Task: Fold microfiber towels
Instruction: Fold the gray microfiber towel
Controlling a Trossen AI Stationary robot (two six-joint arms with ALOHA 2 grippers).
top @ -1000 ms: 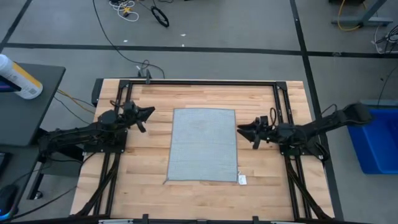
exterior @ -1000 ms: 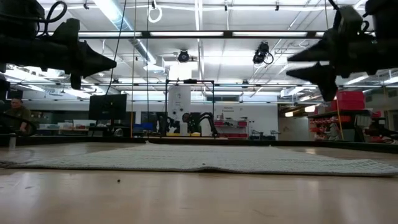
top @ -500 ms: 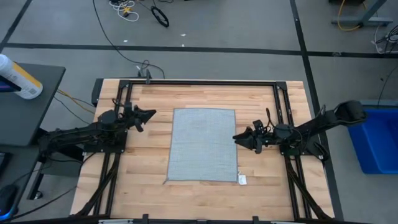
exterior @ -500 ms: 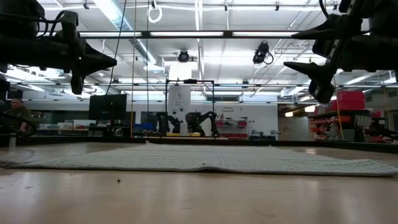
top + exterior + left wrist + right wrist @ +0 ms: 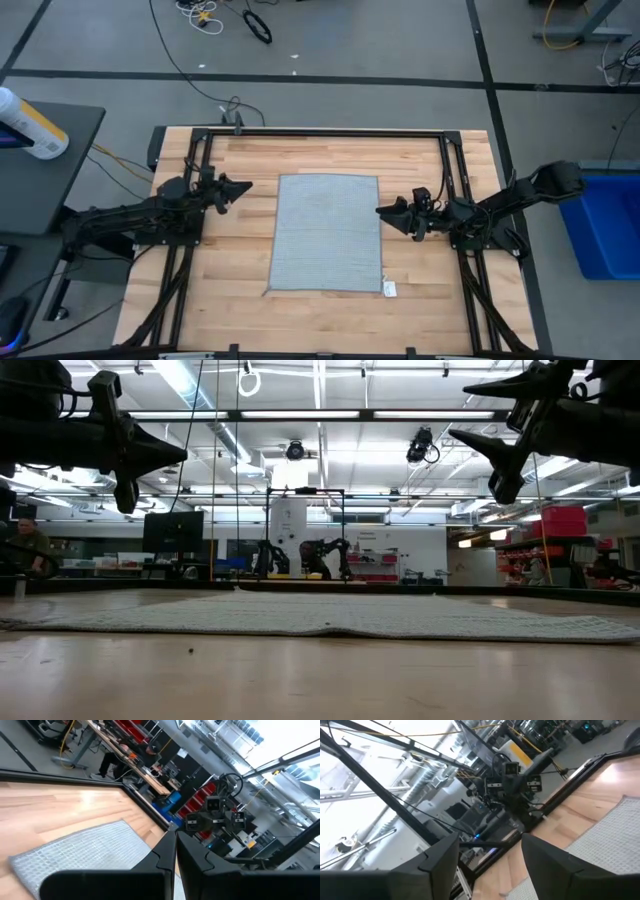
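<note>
One light grey-blue rectangular microfiber towel point(image 5: 328, 233) with a fine ribbed weave lies spread flat in the middle of my pale wooden slatted table point(image 5: 240, 300), long sides running from the far edge toward the near edge. Its small white tag point(image 5: 389, 289) sticks out at the near corner on my right side.

My left gripper point(image 5: 238, 187) hangs above the bare wood beside the towel's left edge, near the far corner, and is not touching the cloth. From my left wrist I see my two dark fingers point(image 5: 165, 852) pressed together with only a thin seam between them, so that pincer is clenched on nothing, with the towel point(image 5: 85, 847) lying on the boards past the fingertips.

My right gripper point(image 5: 385, 209) hovers at the towel's right edge, about halfway along it, tips reaching just to the hem as seen from above. In the level view it sits high over the table point(image 5: 320, 670), well clear of the cloth point(image 5: 330, 615). Its fingers point(image 5: 440, 857) stand wide apart in my right wrist picture, released and empty, with the towel's corner point(image 5: 615, 840) showing beyond them.
</note>
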